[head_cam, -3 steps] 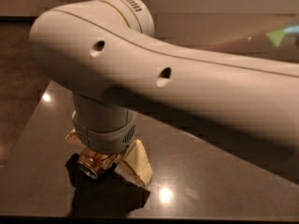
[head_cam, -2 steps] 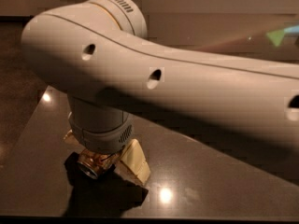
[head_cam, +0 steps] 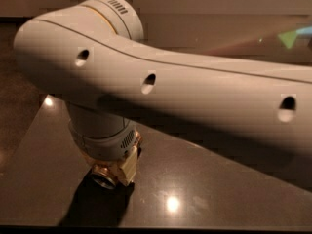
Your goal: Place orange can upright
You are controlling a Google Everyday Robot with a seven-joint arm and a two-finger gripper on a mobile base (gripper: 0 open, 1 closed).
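Observation:
The orange can (head_cam: 101,176) shows as a shiny gold body with a round end facing the lower left, low over the dark table (head_cam: 229,189) and directly under my wrist. It looks tilted or on its side, not upright. My gripper (head_cam: 113,175) points down at the can. One pale yellow finger (head_cam: 129,165) shows at the can's right side. The other finger is hidden behind the can and the wrist. The gripper is still closing on the can. My large white arm (head_cam: 195,96) crosses the whole view and hides much of the table.
The dark glossy table shows ceiling light reflections (head_cam: 171,204). Its left edge (head_cam: 29,130) runs diagonally beside dark flooring. A wall runs along the back, with a small green shape (head_cam: 288,38) at the far right.
The arm has shifted, with the elbow now further left and the wrist turned. The right finger, splayed out earlier, has now moved in toward the can. The left finger no longer shows.

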